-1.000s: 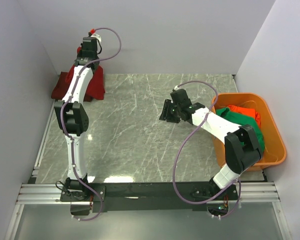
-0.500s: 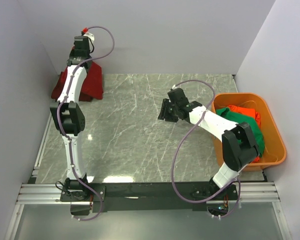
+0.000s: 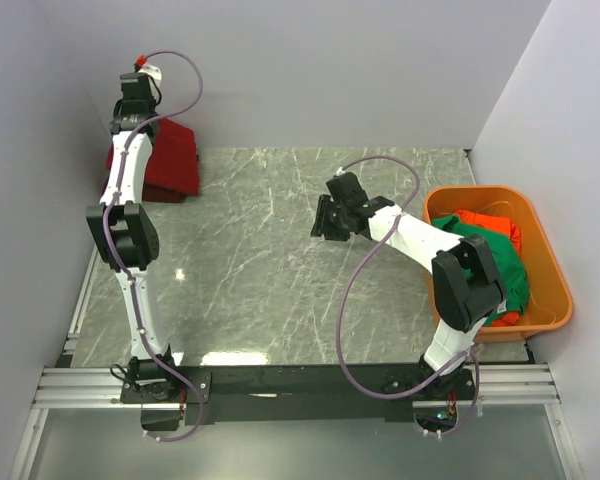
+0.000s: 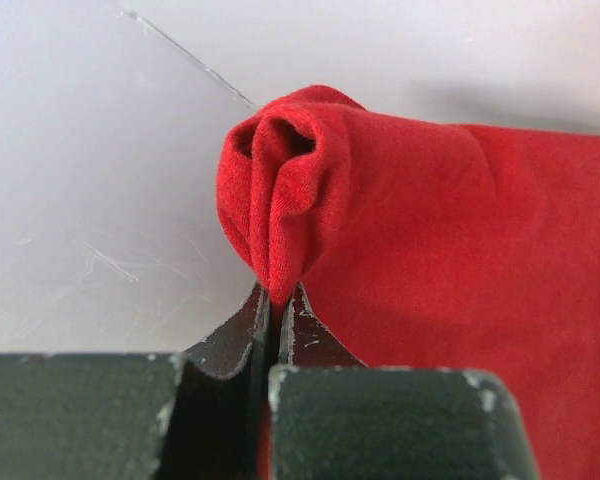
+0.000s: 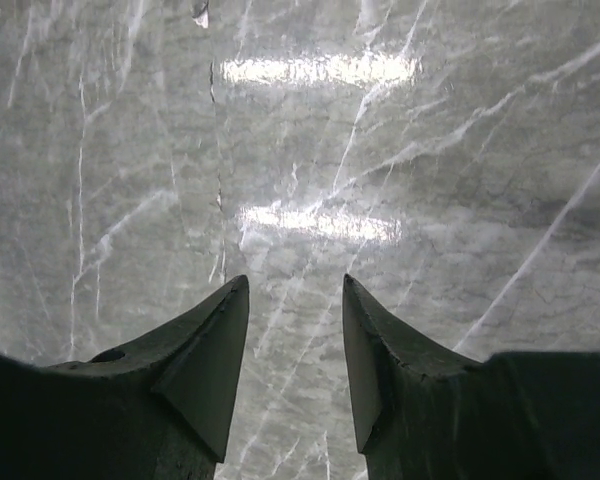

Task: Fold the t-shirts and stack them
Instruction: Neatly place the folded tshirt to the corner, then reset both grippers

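Upper left of the top view: left gripper clamped tight on a fold of the crimson t-shirt. Mid-frame, right gripper fingers apart, over the table.

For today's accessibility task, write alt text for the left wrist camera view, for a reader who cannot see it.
The left gripper, jaws shut, pinches a bunched fold of a red t-shirt. The cloth rises above the dark jaws in a rounded roll and spreads to the right, against a pale background.
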